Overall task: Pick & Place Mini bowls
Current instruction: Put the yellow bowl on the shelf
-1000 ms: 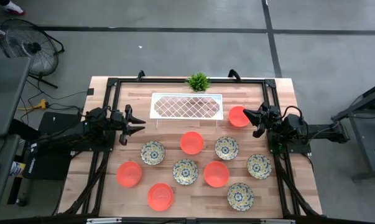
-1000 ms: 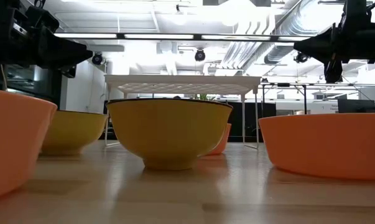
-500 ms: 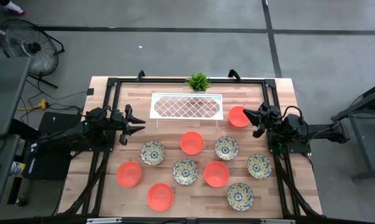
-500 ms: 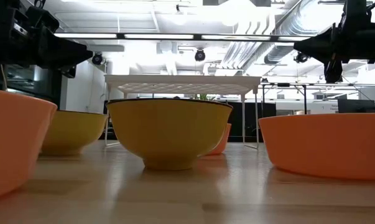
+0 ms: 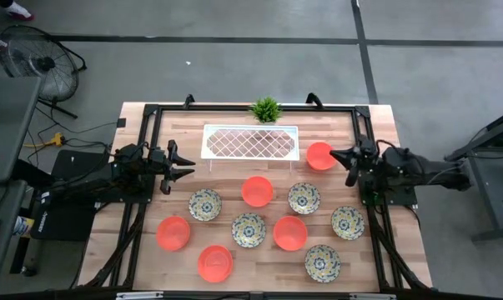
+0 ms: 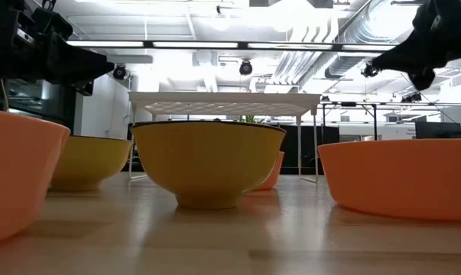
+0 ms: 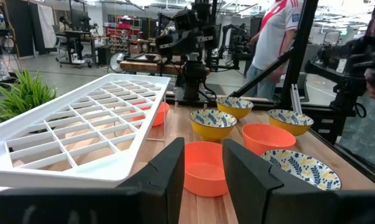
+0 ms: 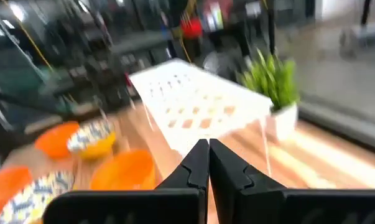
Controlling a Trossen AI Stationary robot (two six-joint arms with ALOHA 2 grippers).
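Ten mini bowls stand on the wooden table, spread in front of the tray. Five are orange, one of them point(image 5: 320, 155) beside the tray's right end and one point(image 5: 257, 191) mid-table. Five are patterned in blue and yellow, such as one point(image 5: 205, 204) to the left. My left gripper point(image 5: 187, 169) hovers open at the table's left, level with the tray's left end; an orange bowl point(image 7: 206, 171) shows between its fingers, farther off. My right gripper point(image 5: 334, 154) is shut and empty, just right of the orange bowl by the tray.
A white lattice tray point(image 5: 250, 141) on thin legs stands at the back centre, with a small green plant point(image 5: 266, 109) behind it. A black frame rail runs along the table's sides. A person point(image 7: 277, 31) stands in the room beyond the table.
My right arm has drawn slightly to the right and its gripper has tilted and dipped a little in the low view. The left arm and the bowls have not moved.
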